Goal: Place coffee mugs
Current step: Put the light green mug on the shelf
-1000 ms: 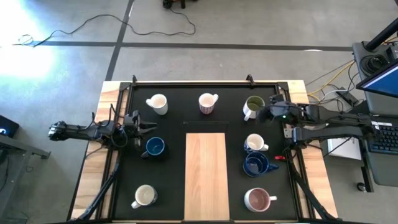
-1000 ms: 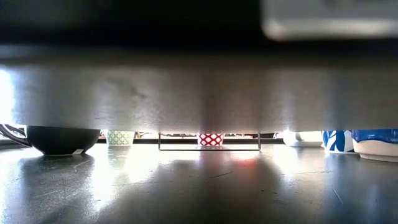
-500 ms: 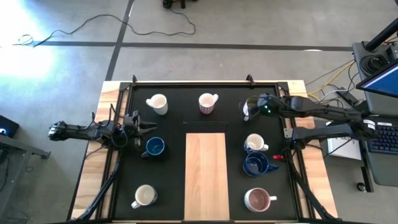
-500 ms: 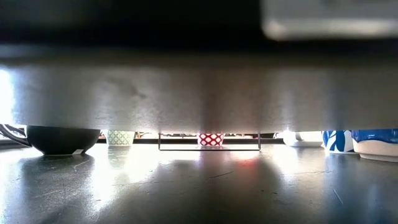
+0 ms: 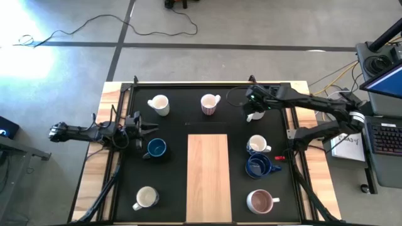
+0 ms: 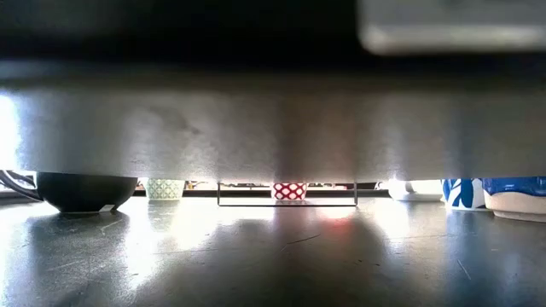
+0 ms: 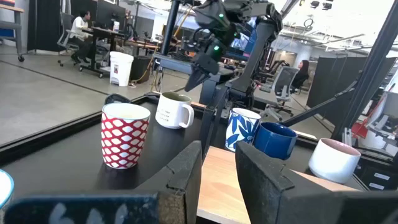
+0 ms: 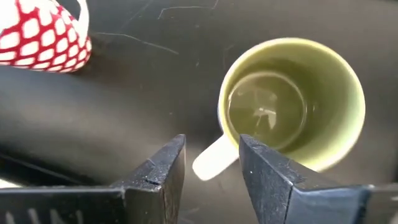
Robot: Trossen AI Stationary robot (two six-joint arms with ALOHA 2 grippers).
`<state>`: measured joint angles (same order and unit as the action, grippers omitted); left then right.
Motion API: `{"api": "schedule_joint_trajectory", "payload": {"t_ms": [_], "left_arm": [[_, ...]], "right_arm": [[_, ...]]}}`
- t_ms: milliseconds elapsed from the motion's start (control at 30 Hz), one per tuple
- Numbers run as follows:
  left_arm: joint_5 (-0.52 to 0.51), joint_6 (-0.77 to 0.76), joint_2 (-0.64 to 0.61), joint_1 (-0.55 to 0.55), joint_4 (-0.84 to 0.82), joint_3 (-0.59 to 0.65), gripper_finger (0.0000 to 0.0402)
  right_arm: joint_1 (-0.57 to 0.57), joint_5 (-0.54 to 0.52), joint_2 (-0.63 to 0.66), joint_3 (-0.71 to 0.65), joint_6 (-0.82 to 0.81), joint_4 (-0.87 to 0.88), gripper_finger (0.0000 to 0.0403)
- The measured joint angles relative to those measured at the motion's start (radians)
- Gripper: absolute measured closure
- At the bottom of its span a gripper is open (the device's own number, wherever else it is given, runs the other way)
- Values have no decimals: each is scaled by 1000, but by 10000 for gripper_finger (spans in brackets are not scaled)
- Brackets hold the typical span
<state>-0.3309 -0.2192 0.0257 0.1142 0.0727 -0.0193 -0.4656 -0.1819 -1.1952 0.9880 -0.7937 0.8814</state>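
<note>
High view: the right gripper (image 5: 252, 100) hangs over the round, olive-lined white ceramic mug (image 5: 255, 113) at the black mat's far right; the left gripper (image 5: 139, 125) waits beside a dark blue mug (image 5: 156, 148).

Right wrist view: open, empty fingers (image 8: 163, 167) straddle the white handle (image 8: 213, 158), pointing back at them.

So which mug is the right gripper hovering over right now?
The mug with the olive green inside, in the table's far right corner. The open right gripper hangs right above its white handle; the other mugs sit apart from it.
</note>
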Motion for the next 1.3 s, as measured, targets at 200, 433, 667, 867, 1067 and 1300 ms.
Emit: {"api": "schedule_joint_trajectory", "payload": {"t_ms": [200, 433, 667, 867, 1067, 1300], "left_arm": [[0, 0, 0, 0, 0, 0, 319], [0, 0, 0, 0, 0, 0, 319], [0, 0, 0, 0, 0, 0, 319], [0, 0, 0, 0, 0, 0, 319], [0, 0, 0, 0, 0, 0, 319], [0, 0, 0, 0, 0, 0, 319]], "right_arm": [[-68, 12, -125, 69, 66, 11, 268], [-158, 71, -235, 100, 120, 11, 268], [-203, 91, -297, 105, 182, 0, 278], [-212, 161, -327, 105, 241, 0, 338], [-212, 233, -337, 107, 354, 1, 386], [-205, 312, -316, 129, 648, 43, 388]]}}
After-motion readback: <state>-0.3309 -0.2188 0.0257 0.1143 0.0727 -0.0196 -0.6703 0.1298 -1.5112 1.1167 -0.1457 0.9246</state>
